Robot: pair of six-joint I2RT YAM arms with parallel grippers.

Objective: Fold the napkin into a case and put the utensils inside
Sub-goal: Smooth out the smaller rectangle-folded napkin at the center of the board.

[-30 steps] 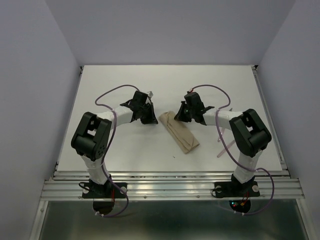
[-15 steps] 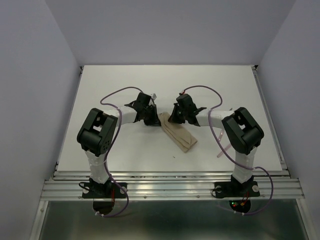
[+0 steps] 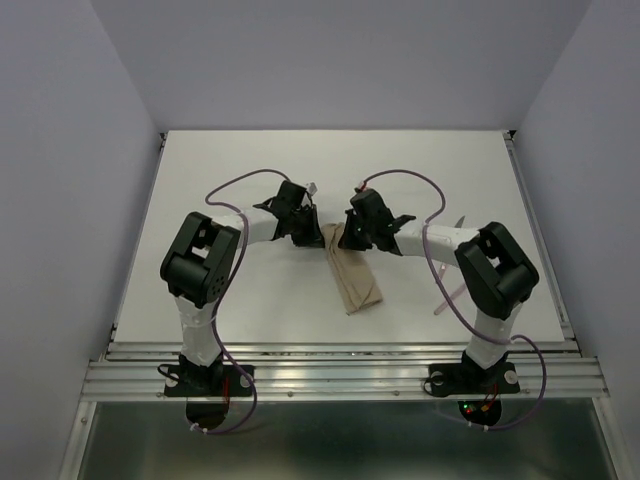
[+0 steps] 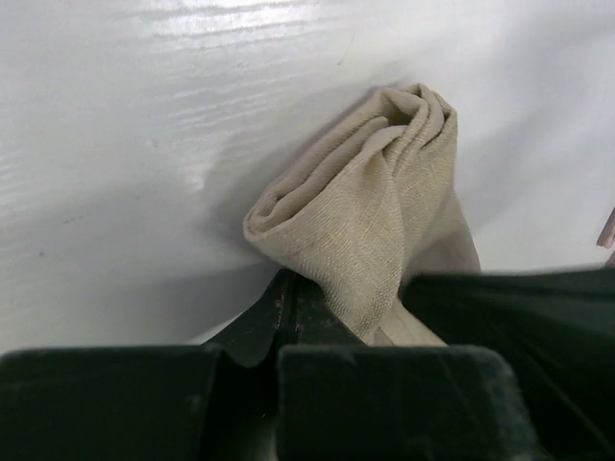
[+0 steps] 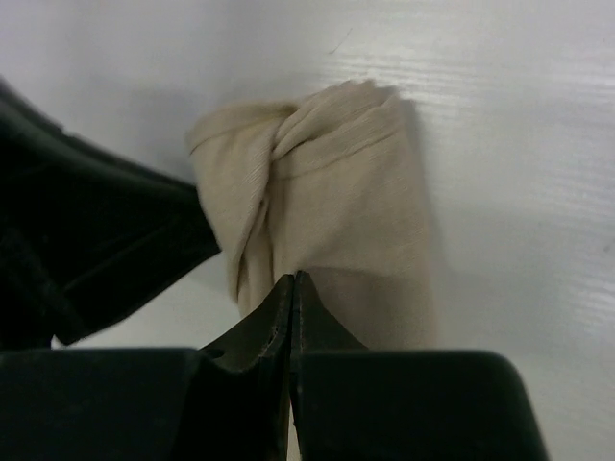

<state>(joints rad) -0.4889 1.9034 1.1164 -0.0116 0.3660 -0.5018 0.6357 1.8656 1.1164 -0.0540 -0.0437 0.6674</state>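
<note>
From above, the napkin (image 3: pixel 355 280) lies folded into a narrow strip on the white table (image 3: pixel 250 180), between the two arms. The left gripper (image 3: pixel 308 235) and the right gripper (image 3: pixel 348 238) meet at its far end. Two thin pinkish utensils lie well to the right, partly behind the right arm.

In the left wrist view, the jaws are closed and pinch the bunched cloth at its edge.

In the right wrist view, the jaws are also closed on the cloth, and the left gripper is just beside it.
</note>
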